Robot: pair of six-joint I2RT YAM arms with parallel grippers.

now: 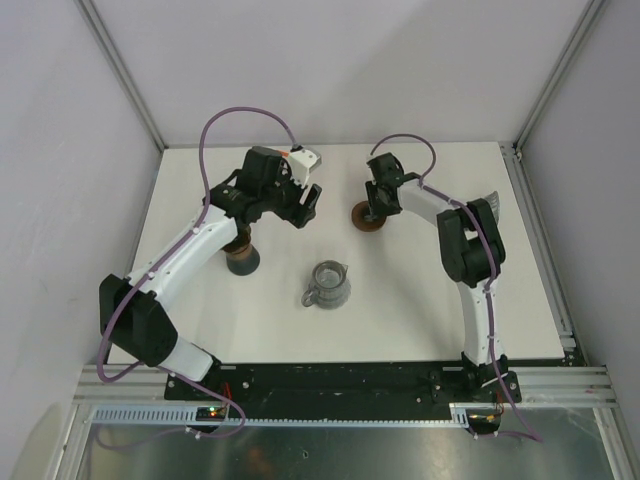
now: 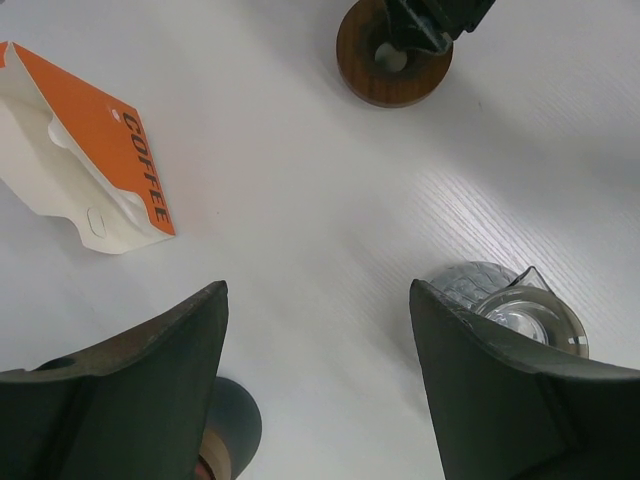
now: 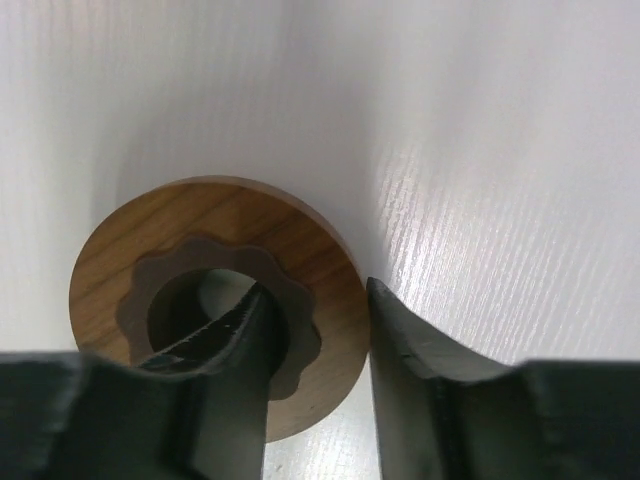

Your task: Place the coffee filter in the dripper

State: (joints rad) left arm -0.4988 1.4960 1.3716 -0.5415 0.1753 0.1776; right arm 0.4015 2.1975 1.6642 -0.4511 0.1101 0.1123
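Observation:
The coffee filter packet point(image 1: 303, 158), white and orange with "COFFEE" printed on it, lies flat at the back of the table; it also shows in the left wrist view point(image 2: 90, 170). The glass jug point(image 1: 328, 283) stands mid-table, and its rim shows in the left wrist view point(image 2: 520, 312). My left gripper point(image 1: 308, 206) hovers open and empty above the table between the packet and the jug point(image 2: 318, 300). My right gripper point(image 1: 373, 210) is shut on the rim of a wooden ring point(image 3: 120, 250), one finger in the hole and one outside point(image 3: 318, 292).
A dark cup point(image 1: 242, 258) stands left of the jug, under the left arm, and shows in the left wrist view point(image 2: 235, 425). The wooden ring point(image 1: 368, 220) sits right of the left gripper point(image 2: 372, 85). Grey walls enclose the white table point(image 1: 420, 300).

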